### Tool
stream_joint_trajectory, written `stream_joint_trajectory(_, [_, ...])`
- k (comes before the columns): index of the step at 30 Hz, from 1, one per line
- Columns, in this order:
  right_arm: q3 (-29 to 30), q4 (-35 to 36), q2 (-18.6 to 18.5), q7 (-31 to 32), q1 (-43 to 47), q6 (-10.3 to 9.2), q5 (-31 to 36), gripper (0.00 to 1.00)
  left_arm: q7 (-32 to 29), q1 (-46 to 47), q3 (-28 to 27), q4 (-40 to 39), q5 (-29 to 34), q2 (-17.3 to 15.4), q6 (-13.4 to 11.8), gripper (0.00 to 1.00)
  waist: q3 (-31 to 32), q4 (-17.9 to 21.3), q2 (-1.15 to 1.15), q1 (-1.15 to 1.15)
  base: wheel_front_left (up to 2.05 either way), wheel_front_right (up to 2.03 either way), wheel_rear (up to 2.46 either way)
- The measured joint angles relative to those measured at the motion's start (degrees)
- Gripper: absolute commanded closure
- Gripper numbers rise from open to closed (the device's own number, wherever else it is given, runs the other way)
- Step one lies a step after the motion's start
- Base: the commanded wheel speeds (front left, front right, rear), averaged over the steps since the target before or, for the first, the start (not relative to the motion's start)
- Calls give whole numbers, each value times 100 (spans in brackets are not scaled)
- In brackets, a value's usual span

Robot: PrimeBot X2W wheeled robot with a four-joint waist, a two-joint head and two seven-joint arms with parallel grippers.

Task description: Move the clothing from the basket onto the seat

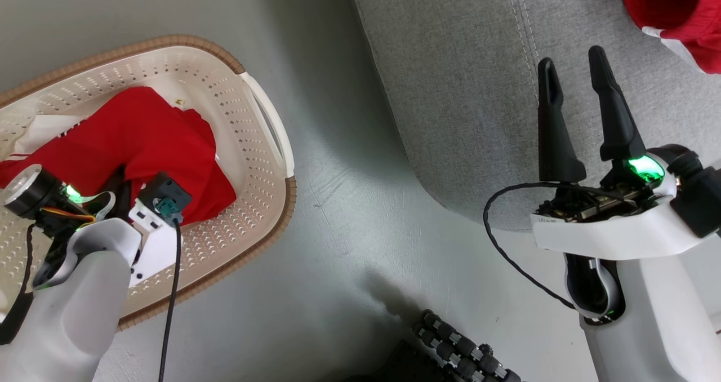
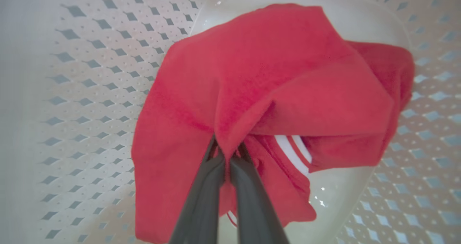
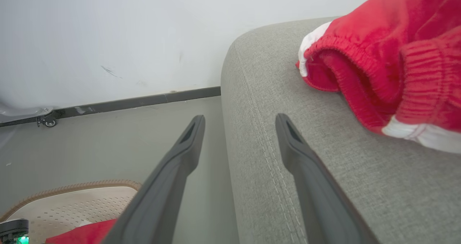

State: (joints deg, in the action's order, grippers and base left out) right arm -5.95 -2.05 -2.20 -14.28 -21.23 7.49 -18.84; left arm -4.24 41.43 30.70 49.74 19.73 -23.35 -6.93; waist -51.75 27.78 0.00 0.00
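On the left, on the grey floor: cream-white perforated plastic laundry basket with a brown rim and a white side handle. Inside it, a soft bright red fabric garment, crumpled, with white stripes peeping from under a fold in the left wrist view. Left gripper down in the basket, its two dark fingers pressed together and pinching a raised fold near the middle of that garment. Cloth gathered into a ridge at the fingertips, the rest spreading out over the basket's bottom.

On the right: large grey woven-fabric upholstered seat with a rounded corner and a stitched double seam, near the basket, a strip of floor between. At its far right, lying on the cushion, a second red garment with a ribbed elastic waistband and white trim. Right gripper over the near left part of the seat, fingers spread wide, apart from the second garment. Touching the cushion or hanging above it: cannot tell.

Beyond, in the right wrist view, a pale wall with a dark skirting strip along the floor. At the near edge of the head view, a black ribbed segmented part.
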Motion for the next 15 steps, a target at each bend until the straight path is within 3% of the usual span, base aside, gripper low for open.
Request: stream_joint_trajectory(15, [5, -44, 0, -1, -203, 0, -85, 0, 643, -9, -54, -360, -112, 62, -220, 100, 175, -111, 0, 0, 0, 0, 0])
